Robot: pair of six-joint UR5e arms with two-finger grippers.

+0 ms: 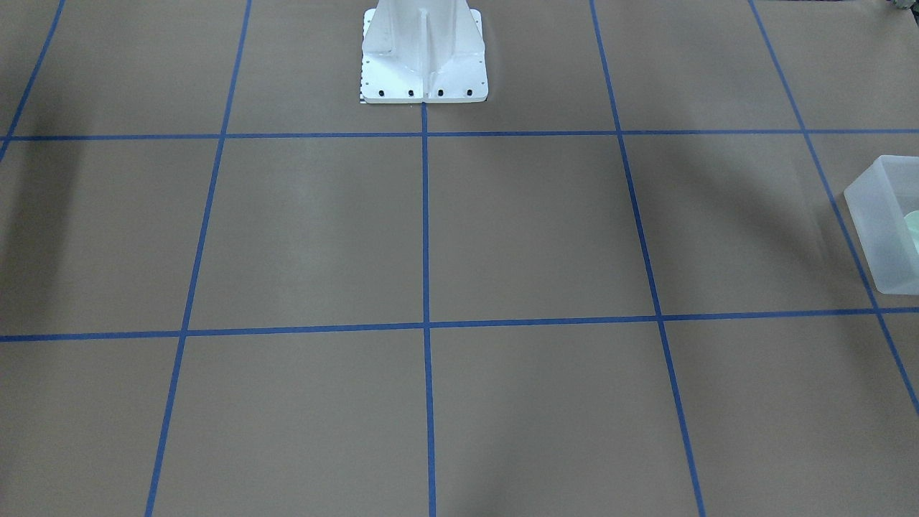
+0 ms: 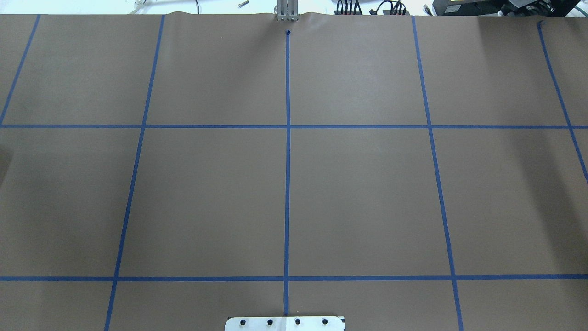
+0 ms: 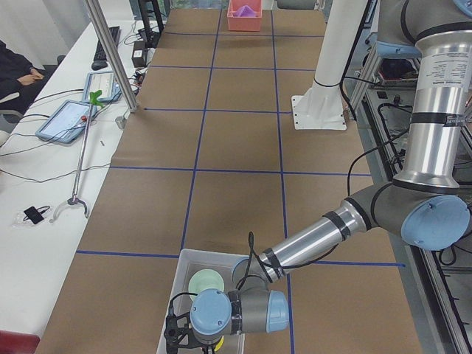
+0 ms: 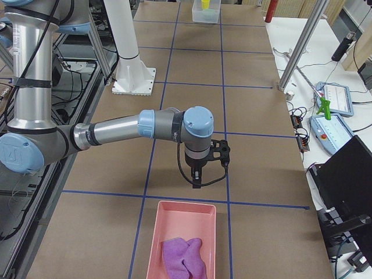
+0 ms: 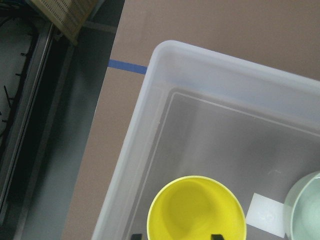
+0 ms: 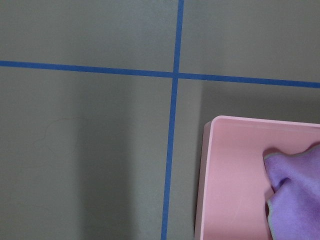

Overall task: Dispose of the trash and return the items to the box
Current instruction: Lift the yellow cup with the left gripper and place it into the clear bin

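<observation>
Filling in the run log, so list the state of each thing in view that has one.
box: upright, open-topped, holding two vessels.
mint-green bowl: upright inside the box.
yellow cup: upright inside the box, under the left gripper.
left gripper: over the box; open, how far and whether moving unclear.
right gripper: near the pink tray; open or shut unclear.
pink tray: holds the cloth.
purple cloth: crumpled.

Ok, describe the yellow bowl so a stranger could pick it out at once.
On the brown table, go to the end on the robot's left, where a frosted white bin stands. Two round bowls sit inside; yours is the bright yellow bowl, not the pale mint-green bowl beside it.
</observation>
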